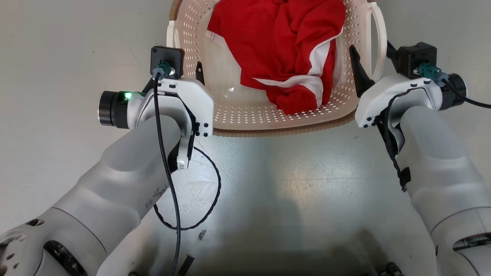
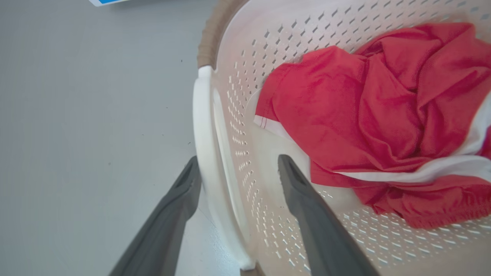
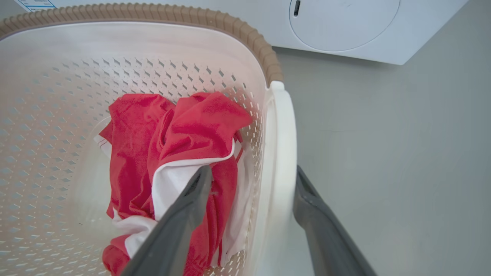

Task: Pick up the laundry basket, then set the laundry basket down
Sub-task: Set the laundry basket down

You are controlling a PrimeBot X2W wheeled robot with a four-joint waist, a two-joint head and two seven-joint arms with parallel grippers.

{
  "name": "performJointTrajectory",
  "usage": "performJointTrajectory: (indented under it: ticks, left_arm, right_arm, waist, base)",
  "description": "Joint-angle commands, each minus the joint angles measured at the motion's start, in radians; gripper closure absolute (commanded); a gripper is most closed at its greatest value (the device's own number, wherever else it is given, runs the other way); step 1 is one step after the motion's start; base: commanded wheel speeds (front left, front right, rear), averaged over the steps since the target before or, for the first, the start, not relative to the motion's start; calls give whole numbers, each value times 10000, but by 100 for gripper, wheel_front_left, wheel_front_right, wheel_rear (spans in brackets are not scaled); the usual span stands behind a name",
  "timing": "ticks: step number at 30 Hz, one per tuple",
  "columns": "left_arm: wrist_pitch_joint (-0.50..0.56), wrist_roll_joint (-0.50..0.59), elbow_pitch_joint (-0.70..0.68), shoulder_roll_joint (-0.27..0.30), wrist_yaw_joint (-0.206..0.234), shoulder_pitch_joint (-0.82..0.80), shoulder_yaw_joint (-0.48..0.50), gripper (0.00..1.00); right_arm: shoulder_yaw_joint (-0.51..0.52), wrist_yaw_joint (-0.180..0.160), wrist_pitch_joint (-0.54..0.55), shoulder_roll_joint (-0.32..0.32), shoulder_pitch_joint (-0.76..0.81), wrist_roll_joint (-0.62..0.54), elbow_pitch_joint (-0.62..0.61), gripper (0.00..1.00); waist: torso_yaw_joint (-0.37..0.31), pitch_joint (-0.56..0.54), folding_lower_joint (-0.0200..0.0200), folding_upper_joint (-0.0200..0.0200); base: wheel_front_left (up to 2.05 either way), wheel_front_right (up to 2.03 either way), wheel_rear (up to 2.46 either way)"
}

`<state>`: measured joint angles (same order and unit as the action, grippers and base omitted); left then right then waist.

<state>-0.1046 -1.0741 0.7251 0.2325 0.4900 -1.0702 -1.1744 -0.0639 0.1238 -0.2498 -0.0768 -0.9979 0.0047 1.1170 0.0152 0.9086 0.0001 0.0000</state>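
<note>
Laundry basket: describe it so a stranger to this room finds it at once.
On the grey floor, near the white washing machine, stands the laundry basket. It is cream plastic dotted with small holes, with a brown woven-look rim and white loop handles, and holds a crumpled red and white garment.

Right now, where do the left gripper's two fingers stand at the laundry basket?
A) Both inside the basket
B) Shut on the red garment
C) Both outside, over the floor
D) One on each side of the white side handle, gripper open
D: the left wrist view shows the left gripper open astride the white side handle of the laundry basket, one finger outside and one inside, short of the red garment.
</note>
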Motion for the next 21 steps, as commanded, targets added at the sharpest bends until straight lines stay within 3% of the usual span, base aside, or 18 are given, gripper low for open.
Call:
performJointTrajectory:
  ticks: [1,13,21]
  left_arm:
    - [-36,41,-184,228,130,182,137,0]
    - [-90,-28,284,202,254,395,136,0]
    - [-747,-295,1228,-133,-135,758,434,0]
  right_arm:
    - [-97,69,-120,266,550,-127,-181,0]
    - [114,69,-120,266,1078,-143,-692,0]
    - [-38,69,-120,266,1538,18,-1089,0]
  waist:
    - [-10,-27,-1,0]
    - [-169,-540,-1,0]
    - [-260,-1266,-1,0]
  base:
    - [0,0,0]
    - [0,0,0]
    - [0,0,0]
